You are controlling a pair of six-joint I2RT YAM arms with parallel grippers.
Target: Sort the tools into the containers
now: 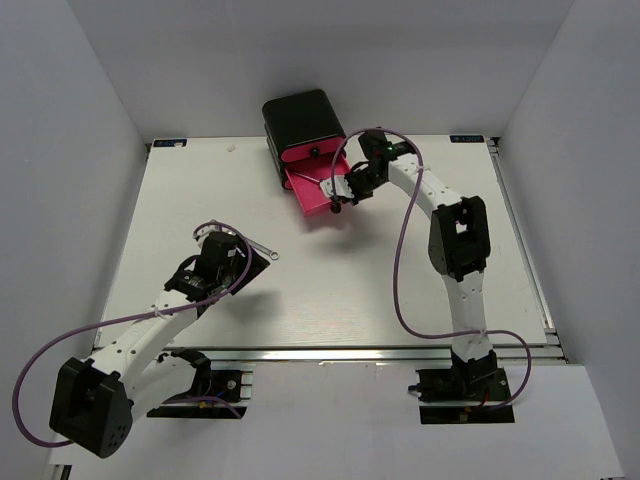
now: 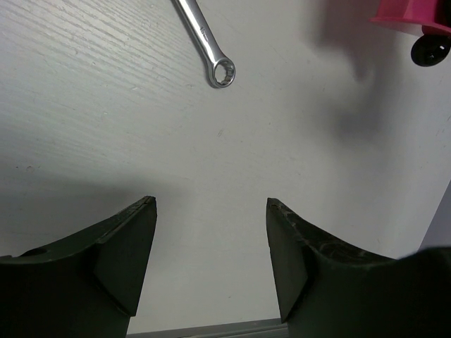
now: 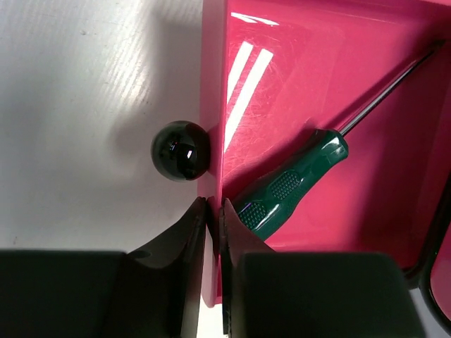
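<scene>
Right gripper stretched forward, clamped on drawer front wall; left gripper spread wide above table.

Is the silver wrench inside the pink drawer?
No, the wrench lies on the white table, outside the drawer.

Black chest with one pink drawer pulled open.
A green-handled screwdriver lies diagonally inside it; a silver wrench lies flat, well apart.

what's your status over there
Left gripper open, wrench ahead. Right gripper pinching drawer front beside knob. One screwdriver inside. Nothing blocking wrench.
</scene>
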